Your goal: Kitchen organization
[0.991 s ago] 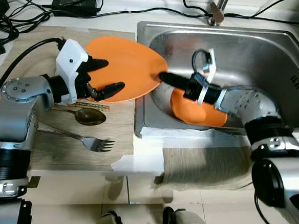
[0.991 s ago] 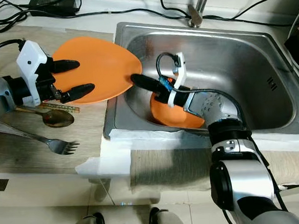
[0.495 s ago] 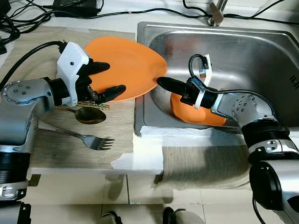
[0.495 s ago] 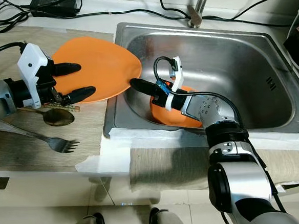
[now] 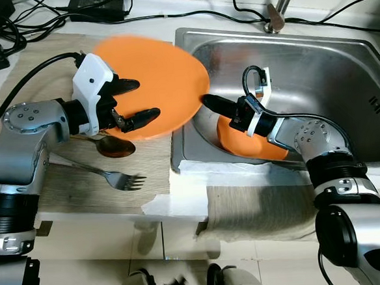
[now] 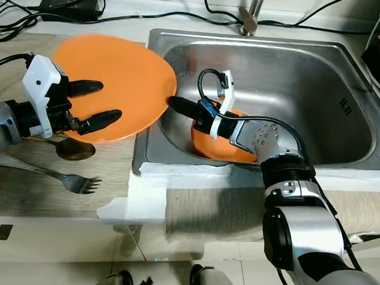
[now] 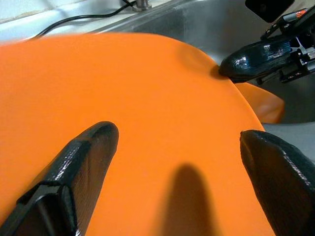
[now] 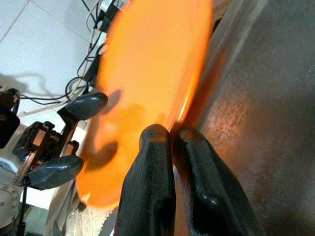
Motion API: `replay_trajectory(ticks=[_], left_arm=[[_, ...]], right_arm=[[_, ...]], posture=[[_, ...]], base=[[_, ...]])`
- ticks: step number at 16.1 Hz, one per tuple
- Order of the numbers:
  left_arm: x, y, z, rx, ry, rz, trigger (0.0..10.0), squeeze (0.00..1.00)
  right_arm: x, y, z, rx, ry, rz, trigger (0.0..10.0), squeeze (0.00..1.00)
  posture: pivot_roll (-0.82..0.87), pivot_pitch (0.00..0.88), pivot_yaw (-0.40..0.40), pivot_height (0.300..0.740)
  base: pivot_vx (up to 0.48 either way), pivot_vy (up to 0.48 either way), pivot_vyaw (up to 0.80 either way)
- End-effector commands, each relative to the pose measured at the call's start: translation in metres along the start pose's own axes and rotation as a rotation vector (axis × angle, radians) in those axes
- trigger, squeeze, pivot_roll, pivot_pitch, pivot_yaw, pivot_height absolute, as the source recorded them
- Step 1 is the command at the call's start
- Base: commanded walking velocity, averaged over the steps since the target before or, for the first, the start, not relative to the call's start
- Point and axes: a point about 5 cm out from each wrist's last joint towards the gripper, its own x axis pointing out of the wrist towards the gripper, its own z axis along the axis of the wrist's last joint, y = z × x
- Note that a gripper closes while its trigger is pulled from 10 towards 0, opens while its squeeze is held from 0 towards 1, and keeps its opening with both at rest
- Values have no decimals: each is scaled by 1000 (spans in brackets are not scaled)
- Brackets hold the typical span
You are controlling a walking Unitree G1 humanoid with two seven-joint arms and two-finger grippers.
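A large orange plate point(image 5: 153, 86) hangs tilted over the edge where the wooden counter point(image 5: 69, 183) meets the steel sink point(image 5: 342, 73), its outline blurred as if in motion. The right gripper point(image 5: 208, 103) reaches out of the sink and has its two black fingers pressed together on the plate's rim — in the right wrist view they pinch the thin edge with hardly a gap. The left gripper point(image 5: 130, 102) is at the plate's other side with its fingers spread wide apart across the orange face, touching or just above it; I cannot tell whether they bear on it, but they are not clamped round anything.

A second orange dish point(image 5: 252, 141) lies in the bottom of the sink, under the right forearm. On the counter, just below the plate's lower edge, sit a spoon point(image 5: 115, 146) and a fork point(image 5: 114, 179), the spoon partly tucked beneath the plate. Cables point(image 5: 50, 15) run along the back of the counter, and the tap point(image 5: 278, 9) stands behind the sink.

As for progress, I judge the job to be at an early-to-middle stage: one plate is mid-transfer between counter and sink — which way it is bound cannot be read here. The dish in the sink, the spoon and the fork all look yet to be dealt with.
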Motion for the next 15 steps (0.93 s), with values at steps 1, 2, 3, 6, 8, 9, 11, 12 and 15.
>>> replay_trajectory(ticks=[1,2,3,6,8,9,11,12,15], left_arm=[[-2,-2,5,11,-18,-12,10000,0],[-2,-2,5,11,-18,-11,10000,0],[-2,-2,4,11,-17,-11,10000,0],[-1,-1,3,10,-13,-12,10000,0],[1,-2,3,9,-14,-15,10000,0],[1,-2,2,9,-13,-17,10000,0],[2,-2,1,9,-10,-16,10000,0],[2,-2,1,9,-10,-16,10000,0],[1,-2,1,9,-10,-14,10000,0]], right_arm=[[-11,-3,5,-55,10,-38,1216,0],[-12,-3,5,-60,11,-39,6549,0],[-14,-4,5,-63,11,-46,10000,0],[-18,-9,7,-73,-6,-100,10000,1000],[-18,-9,9,-72,-11,-104,10000,1000],[-18,-8,9,-74,-12,-105,10000,1000],[-16,-7,10,-77,-11,-105,10000,1000],[-15,-6,10,-76,-13,-102,10000,1000],[-11,-6,13,-71,-27,-119,10000,1000]], posture=[[-102,163,-121,740],[-104,164,-120,740],[-106,164,-118,740],[-111,164,-116,740],[-116,165,-114,740],[-116,165,-114,740],[-116,170,-115,740],[-115,170,-116,740],[-116,174,-121,740]], base=[[0,0,0],[0,0,0],[0,0,0],[0,0,0],[0,0,0],[0,0,0],[0,0,0],[0,0,0],[0,0,0]])
